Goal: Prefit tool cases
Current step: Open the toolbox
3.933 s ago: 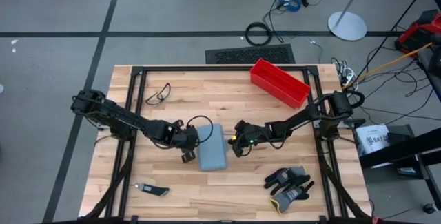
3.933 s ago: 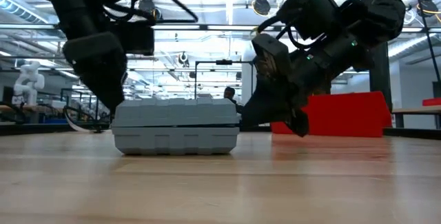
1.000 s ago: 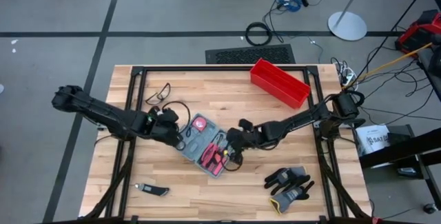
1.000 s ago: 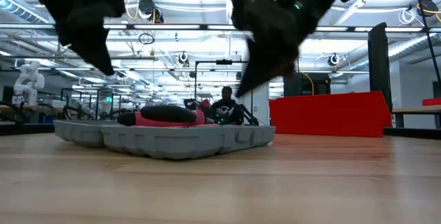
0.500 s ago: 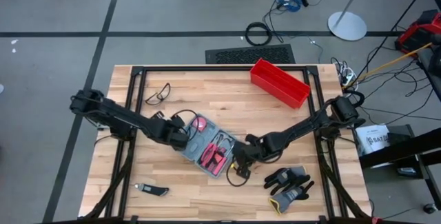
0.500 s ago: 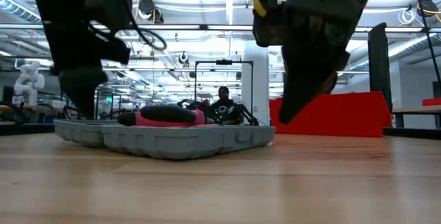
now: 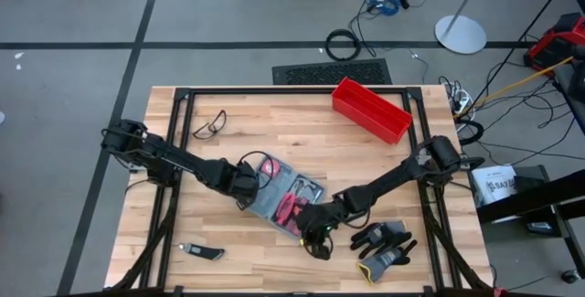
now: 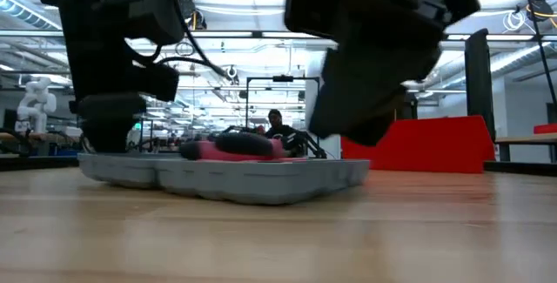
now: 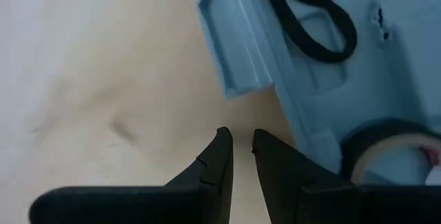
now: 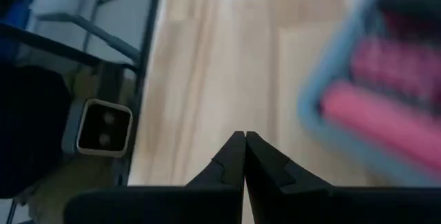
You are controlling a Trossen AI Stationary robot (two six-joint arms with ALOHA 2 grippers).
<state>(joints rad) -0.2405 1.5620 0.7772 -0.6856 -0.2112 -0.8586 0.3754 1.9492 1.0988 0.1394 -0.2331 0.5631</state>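
case lies open and flat mid-table, tools showing | left gripper low at its near corner, fingers almost together, holding nothing, likely bracing it | right gripper just off opposite edge, fingers closed, empty

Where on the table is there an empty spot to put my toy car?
Bare wood lies between the safety glasses and the red bin, and along the front edge between the small tool and the gloves. The middle is crowded: the open tool case and both arms.
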